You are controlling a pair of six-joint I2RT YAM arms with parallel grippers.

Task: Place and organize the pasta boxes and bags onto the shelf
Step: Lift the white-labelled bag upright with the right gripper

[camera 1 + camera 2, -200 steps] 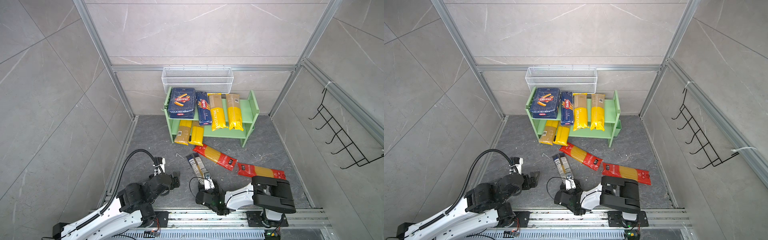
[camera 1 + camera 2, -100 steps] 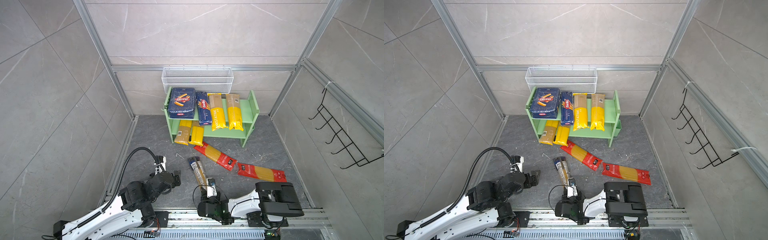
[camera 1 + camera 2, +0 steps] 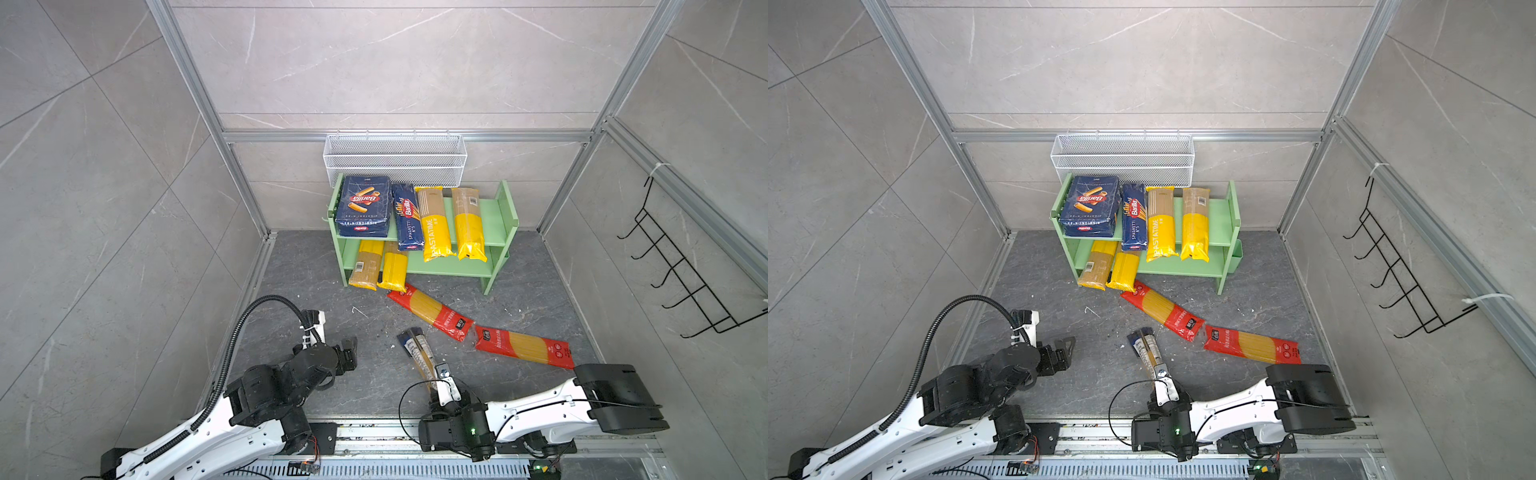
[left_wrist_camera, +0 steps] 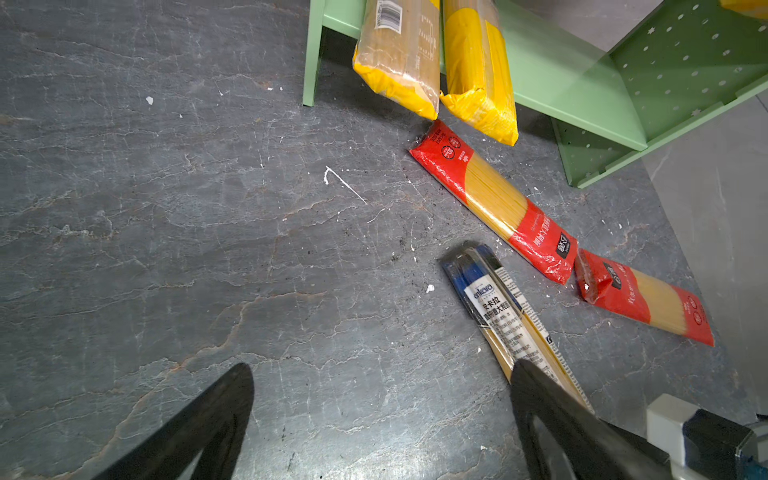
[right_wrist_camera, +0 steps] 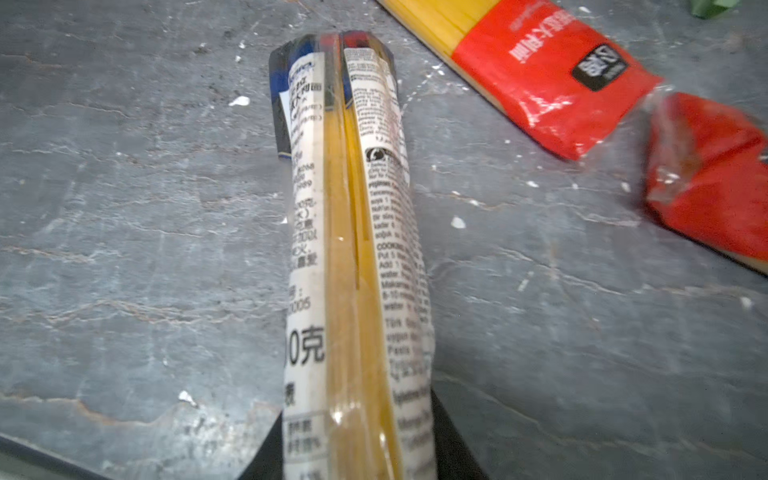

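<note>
One printed bag [image 5: 353, 249], in right end effector [image 5: 359, 453]

light: bright, even, white, coming from overhead; no dim corners in both top views
shadows: soft and short; darker patch under the shelf [image 3: 449, 269] and beneath both arms
glare: small highlights on the film of the red packet [image 5: 548, 70] and the yellow packets [image 4: 478, 62]
top views: sharp throughout, wide-angle, walls splay outward toward the edges
left wrist: floor [image 4: 166, 208] veins and packet print crisp
right wrist: softest view; print on the clear packet [image 5: 353, 249] smeared, its near end out of focus; second red packet [image 5: 706, 174] blurred at the frame edge
colour: neutral, no cast
</note>
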